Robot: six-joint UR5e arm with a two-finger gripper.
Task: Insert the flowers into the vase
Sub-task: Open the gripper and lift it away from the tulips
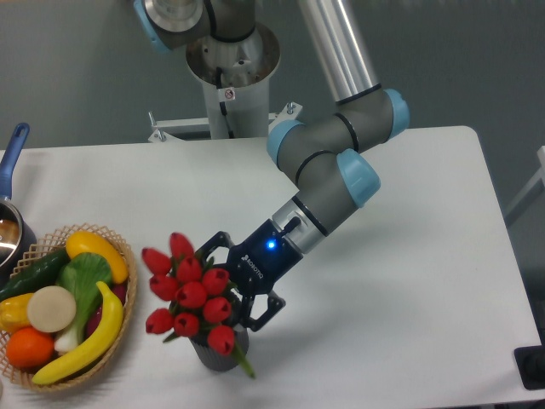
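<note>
The flowers (191,293), a bunch of red tulip buds with green leaves, stand with their stems down in the vase (218,354), a small dark grey cylinder near the table's front edge. The buds spread wider than the vase and hide its rim. My gripper (230,285) reaches in from the right, right behind the bunch. Its jaws stand wide apart, one finger (218,241) above the buds and the other (266,312) beside the vase top. The fingertips are partly hidden by the buds. A blue light glows on the gripper body.
A wicker basket (117,247) with toy fruit and vegetables sits at the front left. A pot with a blue handle (12,146) is at the left edge. The robot base (232,68) stands at the back.
</note>
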